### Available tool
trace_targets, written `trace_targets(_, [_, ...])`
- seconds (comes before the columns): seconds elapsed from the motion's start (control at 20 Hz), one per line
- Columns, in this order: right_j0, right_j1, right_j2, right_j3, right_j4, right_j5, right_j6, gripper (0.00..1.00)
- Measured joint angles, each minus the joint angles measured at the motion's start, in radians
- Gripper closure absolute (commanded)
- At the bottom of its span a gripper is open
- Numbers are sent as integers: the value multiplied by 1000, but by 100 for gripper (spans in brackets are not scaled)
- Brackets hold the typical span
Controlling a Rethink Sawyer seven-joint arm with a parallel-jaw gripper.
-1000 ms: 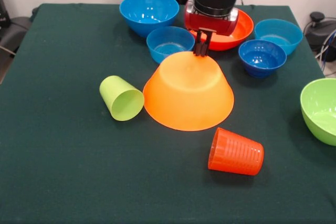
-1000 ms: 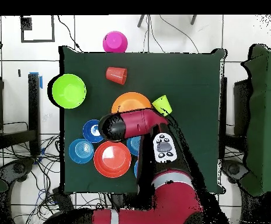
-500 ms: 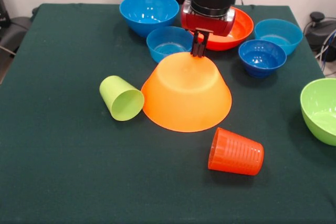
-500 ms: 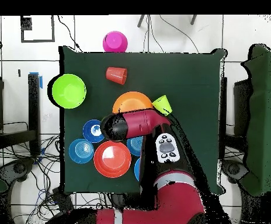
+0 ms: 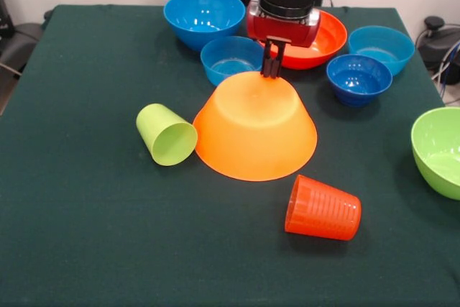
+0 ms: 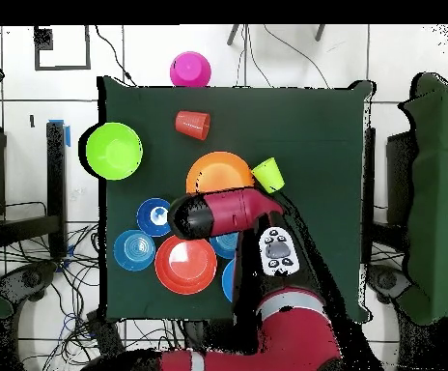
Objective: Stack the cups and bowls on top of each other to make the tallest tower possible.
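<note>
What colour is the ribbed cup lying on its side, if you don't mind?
Orange: the ribbed cup shows best in the front view.

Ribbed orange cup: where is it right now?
In the front view, the ribbed orange cup lies on its side, near the camera, just right of the upturned light-orange bowl.
</note>
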Motion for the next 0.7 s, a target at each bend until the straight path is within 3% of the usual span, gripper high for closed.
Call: trace_targets(0.7, [-8, -1, 0, 6, 0, -12, 0, 100])
